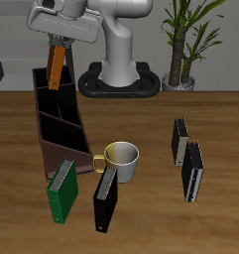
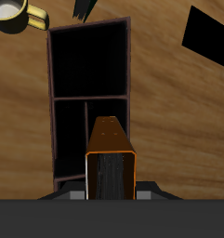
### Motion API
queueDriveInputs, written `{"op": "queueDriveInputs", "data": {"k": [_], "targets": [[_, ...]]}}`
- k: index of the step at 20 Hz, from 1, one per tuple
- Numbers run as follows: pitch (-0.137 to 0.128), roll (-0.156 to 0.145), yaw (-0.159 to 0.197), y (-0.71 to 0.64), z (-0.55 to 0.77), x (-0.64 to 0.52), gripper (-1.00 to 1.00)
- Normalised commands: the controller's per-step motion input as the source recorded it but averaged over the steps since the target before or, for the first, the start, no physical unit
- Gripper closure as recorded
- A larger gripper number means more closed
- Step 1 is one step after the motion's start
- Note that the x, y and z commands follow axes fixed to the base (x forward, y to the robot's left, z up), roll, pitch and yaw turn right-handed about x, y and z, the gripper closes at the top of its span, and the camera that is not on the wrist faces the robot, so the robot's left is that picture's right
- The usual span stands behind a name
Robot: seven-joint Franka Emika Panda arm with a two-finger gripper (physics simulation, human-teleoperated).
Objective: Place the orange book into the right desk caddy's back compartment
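My gripper [image 1: 59,42] is shut on the orange book [image 1: 57,65] and holds it upright, slightly tilted, over the far narrow end of the right desk caddy [image 1: 63,139]. This is a long dark maroon box with slanted dividers. The book's lower end overlaps the back compartment [image 1: 44,79]; I cannot tell whether it is inside the rim. In the wrist view the orange book [image 2: 109,153] fills the middle, hanging from the gripper [image 2: 109,193] over the caddy [image 2: 129,65], whose dark cells lie beyond it. The fingers show on either side of the book.
A white mug with a yellow handle [image 1: 121,159] stands beside the caddy's near end. A green book [image 1: 60,189] and a black book [image 1: 106,198] lie near the table's front edge. Two more black books [image 1: 179,140] [image 1: 193,171] lie across the table. The robot's base [image 1: 119,69] is behind.
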Motion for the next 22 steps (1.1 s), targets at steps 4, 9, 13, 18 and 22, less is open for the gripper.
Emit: {"op": "queueDriveInputs", "data": {"k": [4, 9, 13, 18, 22], "targets": [[-0.007, -0.013, -0.020, 0.02, 0.07, 0.09, 1.00], [-0.001, -0.009, -0.015, 0.01, 0.03, 0.11, 1.00], [0.011, 0.002, -0.004, 0.00, -0.09, 0.13, 1.00], [0.012, 0.007, 0.007, 0.04, -0.14, 0.08, 1.00], [0.017, 0.024, -0.010, 0.08, -0.15, 0.06, 1.00]]}}
